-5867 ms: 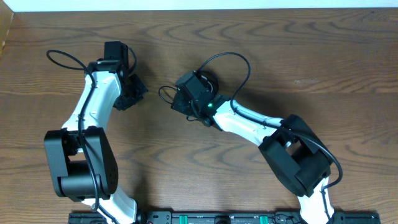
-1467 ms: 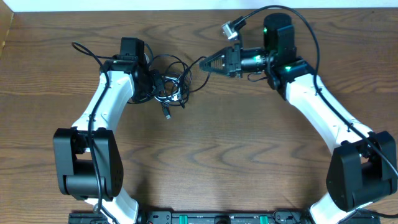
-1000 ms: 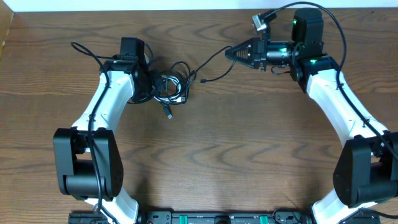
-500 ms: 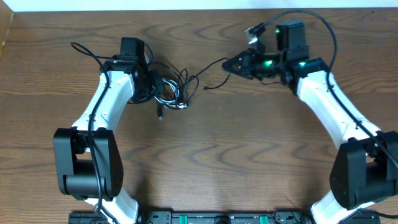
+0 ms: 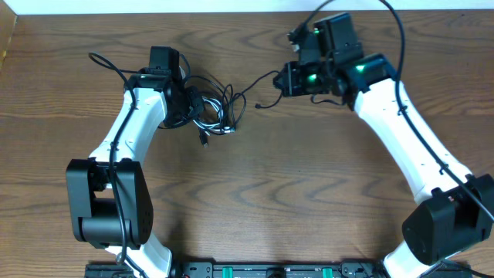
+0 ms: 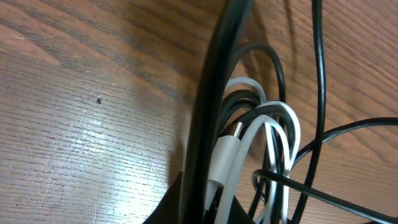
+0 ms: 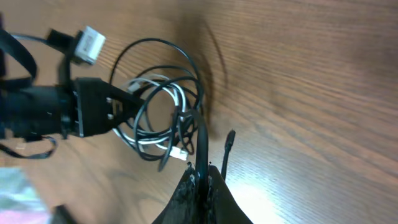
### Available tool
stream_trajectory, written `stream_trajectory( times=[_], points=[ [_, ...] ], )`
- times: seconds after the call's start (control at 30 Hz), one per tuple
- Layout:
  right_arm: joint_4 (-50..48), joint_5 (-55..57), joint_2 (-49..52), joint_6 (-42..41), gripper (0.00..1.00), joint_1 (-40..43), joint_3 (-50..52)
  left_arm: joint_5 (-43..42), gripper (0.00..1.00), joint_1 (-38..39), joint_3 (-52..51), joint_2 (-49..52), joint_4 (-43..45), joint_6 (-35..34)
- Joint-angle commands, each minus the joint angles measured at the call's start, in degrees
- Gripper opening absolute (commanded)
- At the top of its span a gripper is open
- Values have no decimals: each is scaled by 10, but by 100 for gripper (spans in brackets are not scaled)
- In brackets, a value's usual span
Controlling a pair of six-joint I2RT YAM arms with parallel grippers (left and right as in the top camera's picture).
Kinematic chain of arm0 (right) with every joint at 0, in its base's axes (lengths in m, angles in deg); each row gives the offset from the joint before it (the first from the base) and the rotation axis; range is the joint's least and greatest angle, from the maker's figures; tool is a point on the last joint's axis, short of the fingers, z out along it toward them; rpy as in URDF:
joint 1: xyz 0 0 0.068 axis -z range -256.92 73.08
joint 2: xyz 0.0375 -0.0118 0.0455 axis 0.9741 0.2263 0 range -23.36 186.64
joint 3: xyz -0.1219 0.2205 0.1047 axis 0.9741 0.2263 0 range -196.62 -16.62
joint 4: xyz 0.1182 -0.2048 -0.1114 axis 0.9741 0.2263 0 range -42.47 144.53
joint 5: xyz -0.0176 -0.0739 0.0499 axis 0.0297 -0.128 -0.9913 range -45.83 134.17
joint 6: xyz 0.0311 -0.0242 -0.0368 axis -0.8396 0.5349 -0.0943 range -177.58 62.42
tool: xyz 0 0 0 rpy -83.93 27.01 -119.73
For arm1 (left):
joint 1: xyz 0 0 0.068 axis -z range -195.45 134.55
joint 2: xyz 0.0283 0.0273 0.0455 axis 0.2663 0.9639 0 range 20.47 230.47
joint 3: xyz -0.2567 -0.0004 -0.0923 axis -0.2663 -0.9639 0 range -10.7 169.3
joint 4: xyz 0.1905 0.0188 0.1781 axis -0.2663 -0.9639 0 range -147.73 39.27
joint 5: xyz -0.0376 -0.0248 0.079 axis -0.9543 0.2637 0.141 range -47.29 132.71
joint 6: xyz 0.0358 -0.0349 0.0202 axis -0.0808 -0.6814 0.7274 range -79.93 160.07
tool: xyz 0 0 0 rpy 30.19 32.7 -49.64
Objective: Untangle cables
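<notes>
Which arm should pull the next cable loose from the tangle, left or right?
Right. The right hand pinches a black cable running out of the bundle, so it can likely draw that strand away, while the left hand grips the bundle as an anchor.

1. overhead: bright, even light, sharp; only faint shadows on the table (image 5: 255, 201).
2. left wrist: the nearest of the cables (image 6: 210, 93) is blurred; pale sheen on the wood.
3. right wrist: slightly soft, with glare low down.
</notes>
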Motion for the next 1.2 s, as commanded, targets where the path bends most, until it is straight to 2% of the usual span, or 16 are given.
stream_trajectory(
  times=[0.0, 0.2, 0.9, 1.17],
  points=[
    [17, 96, -3, 35, 1, -21, -7, 1, 8, -2, 2, -2, -2, 1],
    [16, 100, 19, 59, 1, -51, -7, -20, 7, -2, 2, -2, -2, 1],
    [-97, 107, 136, 67, 1, -87, -6, -47, 8, -2, 2, -2, -2, 1],
    [-131, 91, 168, 119, 1, -118, -6, -155, 8, -7, 3, -3, 0, 1]
  ],
)
